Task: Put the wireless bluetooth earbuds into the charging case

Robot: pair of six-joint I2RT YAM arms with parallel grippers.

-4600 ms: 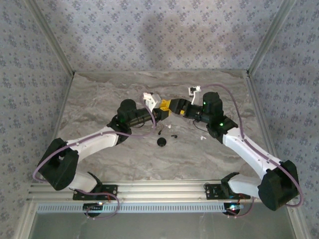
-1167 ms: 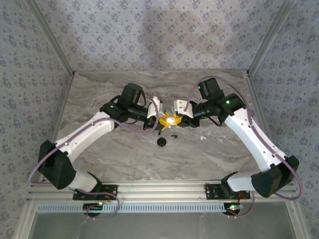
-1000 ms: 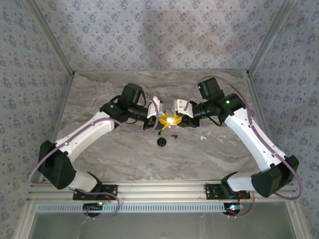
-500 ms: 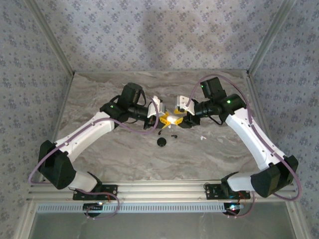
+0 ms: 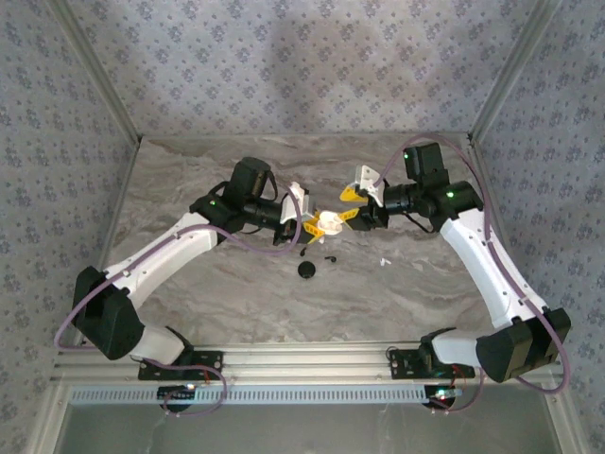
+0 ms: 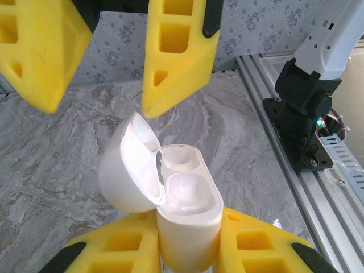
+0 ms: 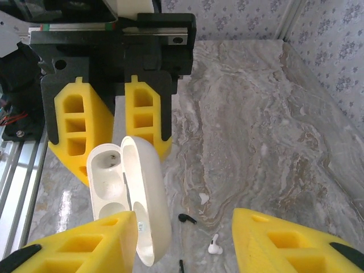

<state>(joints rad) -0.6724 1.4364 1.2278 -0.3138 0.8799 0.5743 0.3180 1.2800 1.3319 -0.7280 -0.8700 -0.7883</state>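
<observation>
My left gripper (image 5: 317, 225) (image 6: 187, 245) is shut on the lower body of the white charging case (image 5: 328, 222) (image 6: 188, 211) (image 7: 108, 187). The case stands upright above the table with its lid swung open, and both wells look empty. My right gripper (image 5: 353, 204) (image 7: 182, 250) is open just right of the case, with nothing between its yellow fingers (image 6: 176, 51); one finger is close beside the lid. One black earbud (image 5: 331, 257) (image 7: 186, 218) lies on the marble below the case. A second thin black piece (image 7: 181, 266) sits at the bottom edge of the right wrist view.
A small white bud-shaped piece (image 7: 214, 245) (image 5: 383, 259) and a white fleck (image 7: 203, 198) lie near the black earbud. A round black disc (image 5: 307, 270) rests on the table nearer the arm bases. The aluminium rail (image 5: 302, 364) runs along the near edge.
My right gripper has drawn back to the right, away from the case. The left gripper has moved the case a short way.
</observation>
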